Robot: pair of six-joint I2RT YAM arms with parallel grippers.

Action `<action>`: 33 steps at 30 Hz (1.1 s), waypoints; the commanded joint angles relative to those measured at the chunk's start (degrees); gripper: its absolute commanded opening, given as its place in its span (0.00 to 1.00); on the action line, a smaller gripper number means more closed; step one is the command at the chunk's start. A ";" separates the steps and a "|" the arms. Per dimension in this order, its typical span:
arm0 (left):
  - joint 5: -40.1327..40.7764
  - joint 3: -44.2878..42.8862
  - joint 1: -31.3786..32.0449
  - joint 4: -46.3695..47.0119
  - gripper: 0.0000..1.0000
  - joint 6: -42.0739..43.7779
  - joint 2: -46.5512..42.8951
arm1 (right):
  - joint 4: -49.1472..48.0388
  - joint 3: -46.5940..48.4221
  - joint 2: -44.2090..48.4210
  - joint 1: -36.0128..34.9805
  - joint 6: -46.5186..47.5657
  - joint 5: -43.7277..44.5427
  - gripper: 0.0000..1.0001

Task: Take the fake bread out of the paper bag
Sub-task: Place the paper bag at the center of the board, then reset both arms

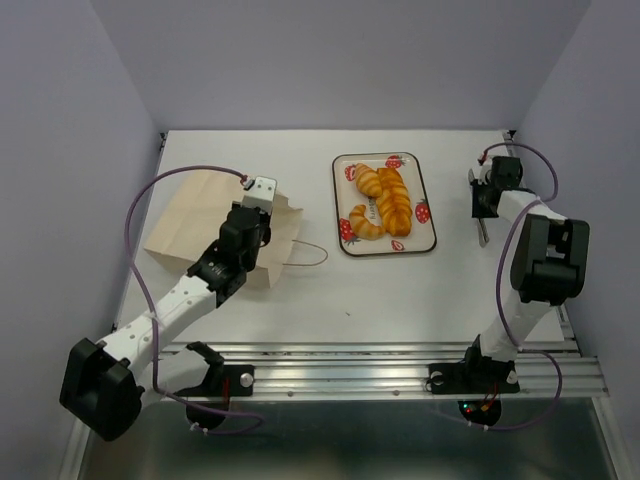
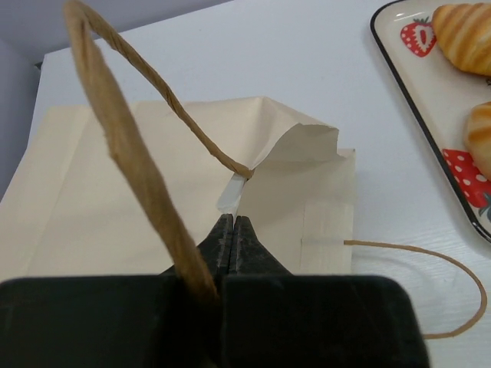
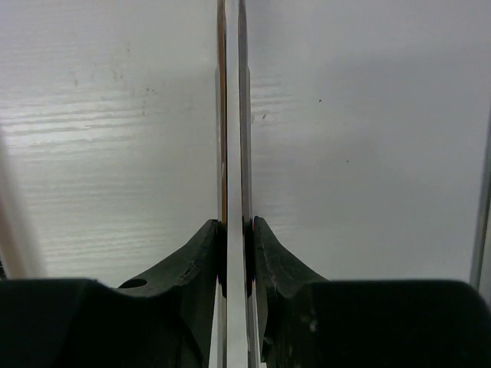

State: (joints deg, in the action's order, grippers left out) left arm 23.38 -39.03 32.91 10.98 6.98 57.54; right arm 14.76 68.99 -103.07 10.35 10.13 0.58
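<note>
Fake bread (image 1: 385, 203), likely light, rigid and glossy-slick, best gripped across its middle, lies on the tray (image 1: 418, 242), right of the flat paper bag (image 1: 185, 215). At the bag mouth the left fingers (image 2: 222, 239) are pressed together; whether they pinch paper is unclear. The right fingers (image 3: 203, 257) clamp a thin shiny strip (image 3: 231, 115) of uncertain identity. The bag interior is hidden.

no readable text, labels, or numbers

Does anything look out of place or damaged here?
The bag has a crumpled, bent-up rim at the shut left gripper. The bread sits on the tray; the right gripper holds a metal tool.
</note>
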 commanded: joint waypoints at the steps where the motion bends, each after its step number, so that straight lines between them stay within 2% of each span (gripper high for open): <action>1: 6.06 -3.60 -0.21 1.85 0.00 -0.92 4.24 | -4.57 2.73 -3.19 0.11 1.56 -1.02 0.19; 3: 6.85 -4.74 -0.30 1.59 0.01 -1.18 6.88 | -5.53 2.73 -4.15 0.64 -0.46 -0.84 0.26; 5: 6.77 -5.88 -0.30 1.50 0.03 -1.18 9.16 | -5.89 2.73 -4.34 0.64 -1.60 -1.28 0.44; 6: 6.94 -6.32 -0.30 1.32 0.03 -1.27 9.78 | -6.06 2.55 -4.25 0.64 -2.21 -1.54 0.50; 8: 7.03 -7.20 -0.47 1.15 0.10 -1.36 11.10 | -6.24 2.38 -4.07 0.64 -2.83 -0.94 0.61; 9: 7.03 -7.47 -0.39 1.15 0.17 -1.36 11.37 | -6.24 2.38 -3.81 0.64 -3.53 -0.84 0.64; 10: 6.95 -7.73 -0.47 1.06 0.30 -1.36 11.63 | -6.15 2.29 -3.63 0.64 -3.80 -0.84 0.72; 11: 6.60 -7.91 -0.47 0.88 0.35 -1.27 11.72 | -6.15 2.11 -2.94 0.64 -4.06 -0.84 0.78; 12: 6.51 -8.26 -0.56 0.88 0.42 -1.27 11.98 | -6.15 1.76 -2.49 0.64 -4.85 -0.84 0.87; 13: 6.25 -8.35 -0.56 0.80 0.56 -1.27 11.98 | -6.15 1.59 -1.88 0.64 -5.21 0.72 0.99; 15: 5.98 -8.96 -0.56 0.44 0.66 -1.36 11.81 | -6.15 0.97 0.49 0.64 -6.26 0.65 1.00; 16: 5.63 -9.14 -0.56 0.18 0.75 -1.45 11.63 | -6.06 0.80 1.46 0.64 -6.70 0.91 1.00; 22: 3.97 -10.63 -0.47 -0.96 0.99 -2.41 8.82 | -5.97 -0.43 11.29 0.64 -10.30 1.70 1.00; 28: 1.23 -13.88 -0.56 -2.54 0.99 -7.24 2.15 | -2.21 -0.79 20.89 0.64 -19.26 5.05 1.00; 33: 0.89 -16.00 -0.56 -4.65 0.99 -19.71 -5.58 | 2.02 -2.63 29.14 0.64 -31.19 11.98 1.00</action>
State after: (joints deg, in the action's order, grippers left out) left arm 24.99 -51.59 32.51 5.93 -2.79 57.49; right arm 13.39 68.18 -77.91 10.52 -10.83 6.50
